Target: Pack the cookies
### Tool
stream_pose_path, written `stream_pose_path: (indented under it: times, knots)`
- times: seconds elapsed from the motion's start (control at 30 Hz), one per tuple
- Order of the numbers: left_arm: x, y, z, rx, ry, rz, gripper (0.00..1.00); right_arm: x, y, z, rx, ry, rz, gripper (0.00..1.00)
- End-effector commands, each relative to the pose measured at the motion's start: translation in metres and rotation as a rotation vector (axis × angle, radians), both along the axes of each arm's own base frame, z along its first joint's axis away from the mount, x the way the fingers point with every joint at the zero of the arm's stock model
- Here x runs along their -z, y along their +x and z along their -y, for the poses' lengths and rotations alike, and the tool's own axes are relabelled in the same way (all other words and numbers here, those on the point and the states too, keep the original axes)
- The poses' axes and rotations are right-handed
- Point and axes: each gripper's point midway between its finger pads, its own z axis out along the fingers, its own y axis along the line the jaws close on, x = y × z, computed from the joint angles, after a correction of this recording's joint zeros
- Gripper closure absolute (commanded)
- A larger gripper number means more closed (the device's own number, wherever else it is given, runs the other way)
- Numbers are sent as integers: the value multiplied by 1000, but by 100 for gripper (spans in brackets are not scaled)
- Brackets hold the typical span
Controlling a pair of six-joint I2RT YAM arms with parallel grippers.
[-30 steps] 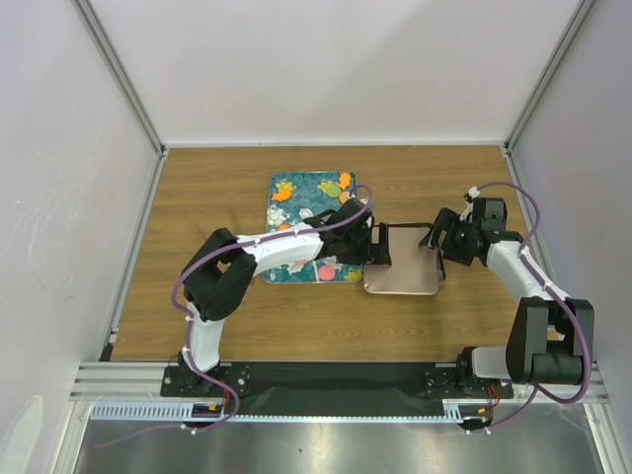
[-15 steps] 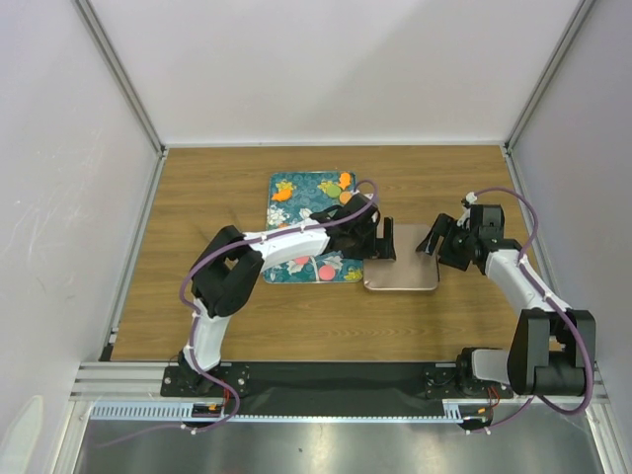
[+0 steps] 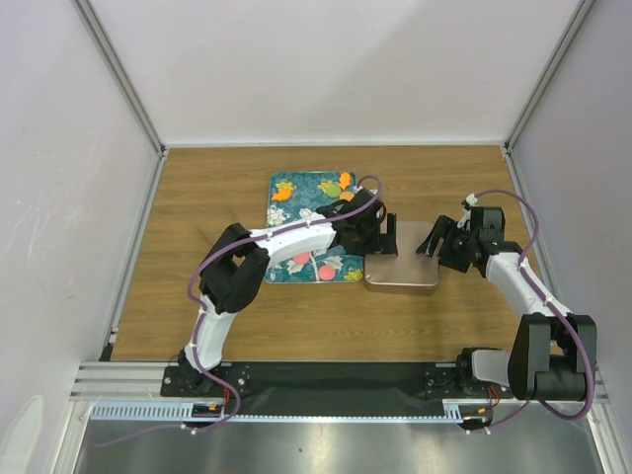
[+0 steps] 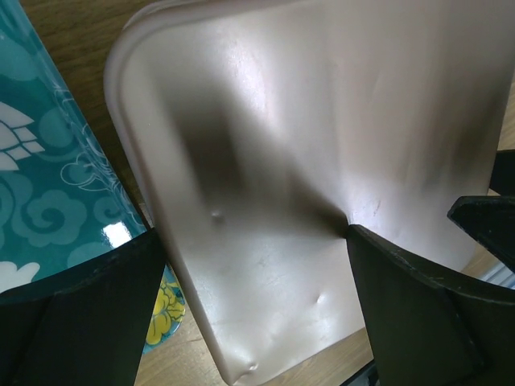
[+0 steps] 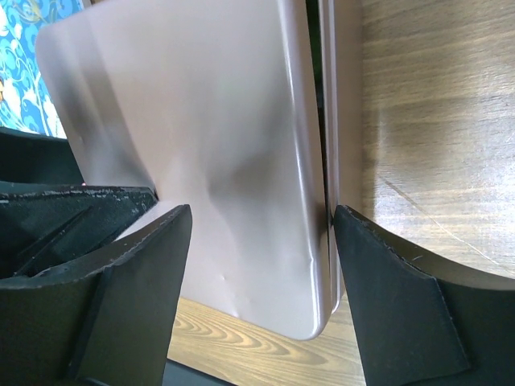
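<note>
**Both grippers spread wide over the shut tin; cookies sit on the tray**

Top view, 12 o'clock = far wall.

- Tin [image 3: 400,275]: pinkish metal, lid on, contents hidden. It sits mid-table [image 3: 197,197], flat on the wood.
- Teal tray [image 3: 296,222]: just beside the tin at its 9 o'clock. Can't tell whether the edges touch or are a hair apart.
- Cookies [image 3: 324,272]: two pink discs show on the tray near its 6 o'clock edge, toward the tin-side corner. There are orange and green spots near the tray's 12 o'clock edge, too small to sort discs from the printed flowers.
- Left gripper [image 3: 385,235]: the arm reaches across the tray and the gripper sits over the tin's 11 o'clock corner.
  - Wrist view shows the jaws wide apart, with the lid filling the gap.
  - One finger [image 4: 88,310] is by the tray-side rim; the other finger [image 4: 410,314] has its tip against the lid face.
  - Nothing is clamped between them. Can't tell whether it bears down on the lid.
  - The lid has a few small dents.
- Right gripper [image 3: 432,244]: over the tin's 2 o'clock corner, coming in from 3 o'clock.
  - Wrist view shows the jaws wide apart here too.
  - One finger [image 5: 121,289] is over the lid face; the other [image 5: 394,289] has its tip at the lid's outer edge.
  - A dark seam runs along that edge with a second pinkish strip beyond it. Can't tell whether that strip is the base or a reflection.
  - Nothing is gripped.
</note>
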Motion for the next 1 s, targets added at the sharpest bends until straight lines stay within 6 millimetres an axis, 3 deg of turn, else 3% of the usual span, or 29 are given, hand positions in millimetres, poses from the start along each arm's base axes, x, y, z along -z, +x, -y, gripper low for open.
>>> stream_pose_path:
  times: [0.0, 0.47, 0.97]
  knots:
    - [-8, 9, 7, 5, 10, 34, 3, -1, -1, -7, -18, 25, 8, 23]
    - [-14, 12, 8, 28, 38, 42, 1, 7, -1, -3, -6, 37, -2, 24]
    - [-19, 15, 6, 42, 68, 56, 0, 24, -1, 7, 30, 65, -34, 33]
